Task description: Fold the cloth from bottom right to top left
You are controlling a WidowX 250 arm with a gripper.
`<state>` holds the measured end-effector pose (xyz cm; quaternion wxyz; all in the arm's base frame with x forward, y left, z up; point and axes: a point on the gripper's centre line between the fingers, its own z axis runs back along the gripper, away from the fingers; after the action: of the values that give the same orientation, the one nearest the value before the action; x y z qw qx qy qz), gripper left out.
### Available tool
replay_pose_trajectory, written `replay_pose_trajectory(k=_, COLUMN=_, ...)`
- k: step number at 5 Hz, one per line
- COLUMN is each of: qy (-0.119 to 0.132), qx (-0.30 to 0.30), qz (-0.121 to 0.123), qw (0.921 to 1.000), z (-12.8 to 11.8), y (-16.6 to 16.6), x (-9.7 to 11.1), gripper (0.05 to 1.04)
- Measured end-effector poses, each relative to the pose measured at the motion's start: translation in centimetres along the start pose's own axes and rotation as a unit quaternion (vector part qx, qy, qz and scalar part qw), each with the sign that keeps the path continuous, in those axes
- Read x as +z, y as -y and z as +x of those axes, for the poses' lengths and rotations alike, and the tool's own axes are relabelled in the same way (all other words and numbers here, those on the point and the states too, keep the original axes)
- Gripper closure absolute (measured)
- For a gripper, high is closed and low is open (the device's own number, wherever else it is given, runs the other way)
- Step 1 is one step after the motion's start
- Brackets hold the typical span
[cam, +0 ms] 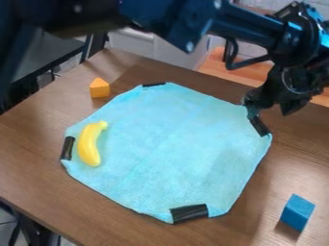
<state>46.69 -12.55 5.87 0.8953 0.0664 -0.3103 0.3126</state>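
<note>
The black gripper (270, 109) hangs at the upper right, by the right taped edge of the cloth. Its fingers stand apart, the left one right beside or over the black tape there; whether it touches the cloth I cannot tell. Light blue cloth (173, 149) lies spread out flat on the table, roughly eight-sided, with black patches at its top, left, right and bottom edges. The bottom patch (189, 213) lies flat with the cloth.
A yellow banana (89, 144) rests on the cloth's left part. An orange block (99, 88) stands beyond the upper left edge, and a blue block (297, 212) at the lower right of the brown table (38, 144).
</note>
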Motion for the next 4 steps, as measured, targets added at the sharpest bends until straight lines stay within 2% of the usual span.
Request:
replay_pose_trajectory(k=1, qy=-0.001, qx=-0.007, qz=0.011, qw=0.9999, z=-0.6, y=0.7, x=-2.1, gripper=0.084)
replay_pose_trajectory(k=2, qy=-0.006, qx=-0.010, qz=0.037, qw=0.9993, z=-1.2, y=0.0, x=-4.2, gripper=0.084)
replay_pose_trajectory(k=3, qy=-0.006, qx=-0.005, qz=0.055, qw=0.9984, z=-1.2, y=-0.2, x=-5.1, gripper=0.084)
replay_pose_trajectory(k=4, qy=-0.009, qx=-0.003, qz=0.059, qw=0.9982, z=-1.4, y=-0.1, x=-5.4, gripper=0.093)
